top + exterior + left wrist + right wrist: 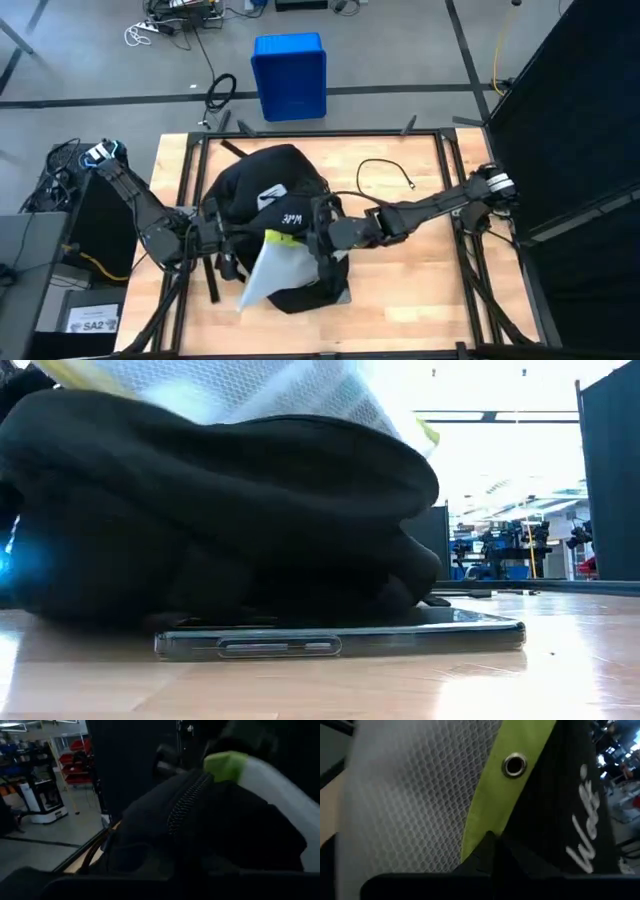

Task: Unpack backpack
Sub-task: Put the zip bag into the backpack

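The black backpack (260,185) lies on the wooden table, its bottom partly resting on a flat phone (340,638). A white mesh pouch (262,272) with a yellow-green edge band sticks out of the backpack's opening toward the table's near edge. My left gripper (215,238) is at the backpack's left side, shut on its fabric. My right gripper (318,238) is at the right side of the opening, shut on the pouch. The right wrist view shows the mesh (410,795) and a metal snap (514,764) close up. My left gripper has the backpack's black fabric (150,855) beside the zipper, on the bag's left side, coming level from the table's left. The fingers are lost in the dark, so the kind of hold does not show. The backpack stays on the table. My right gripper holds the pouch by its yellow-green edge band (487,820), below the snap, coming level from the table's right. One fingertip (490,842) lies on the band; the other is hidden. The pouch slants out of the opening, its far end over the table.
A black cable (385,170) lies on the table right of the backpack. Black frame rails run along the table's edges. A blue plastic box (290,75) stands on the floor beyond the far edge. Bare wood shows at the right (410,270).
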Available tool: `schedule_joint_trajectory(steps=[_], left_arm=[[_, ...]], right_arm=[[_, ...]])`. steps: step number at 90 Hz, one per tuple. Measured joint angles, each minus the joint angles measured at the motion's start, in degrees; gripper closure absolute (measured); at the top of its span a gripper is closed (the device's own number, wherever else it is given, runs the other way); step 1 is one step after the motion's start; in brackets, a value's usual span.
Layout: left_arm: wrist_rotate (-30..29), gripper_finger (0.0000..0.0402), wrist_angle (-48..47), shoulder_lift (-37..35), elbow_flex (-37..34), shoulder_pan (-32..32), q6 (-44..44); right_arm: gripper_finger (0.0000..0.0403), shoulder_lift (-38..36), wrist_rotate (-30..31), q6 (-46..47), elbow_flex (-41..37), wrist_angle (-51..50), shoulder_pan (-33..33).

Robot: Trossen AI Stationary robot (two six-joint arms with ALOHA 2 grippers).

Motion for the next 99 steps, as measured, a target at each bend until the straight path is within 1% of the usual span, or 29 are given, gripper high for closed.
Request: schedule_joint_trajectory(steps=[20, 31, 39, 53, 62, 80, 91, 99], left_arm=[[0.02, 0.0401, 0.21, 0.00, 0.00, 0.02, 0.07], [0.02, 0.0401, 0.08, 0.00, 0.00, 0.02, 0.07], [0.14, 0.0401, -0.37, 0.00, 0.00, 0.02, 0.01], [0.52, 0.0402, -1.15, -0.02, 0.02, 0.00, -0.21], [0.69, 0.0402, -1.94, -0.07, 0.02, -0.02, -0.81], [0.72, 0.0402, -3.20, -0.04, 0.04, -0.02, -1.83], [0.90, 0.0402, -3.22, -0.04, 0.04, -0.04, -1.94], [0.68, 0.0402, -3.11, -0.04, 0.04, -0.02, -1.98]], right_arm=[[0.0403, 0.00, -0.33, 0.80, -6.31, 9.01, -4.12], [0.0403, 0.00, -0.30, 2.71, -7.40, 8.68, -5.88], [0.0403, -0.29, -0.13, 3.26, -7.43, 8.43, -6.02], [0.0389, -3.74, 0.40, 2.20, -7.25, 7.92, -5.16], [0.0360, -6.99, 1.37, 1.82, -7.17, 7.79, -4.32], [0.0263, -12.12, 7.14, 1.66, -7.13, 5.41, -1.11], [0.0217, -13.90, 7.25, 2.07, -7.04, 5.54, 1.88], [0.0201, -14.25, 4.21, 2.07, -7.04, 6.02, 4.46]])
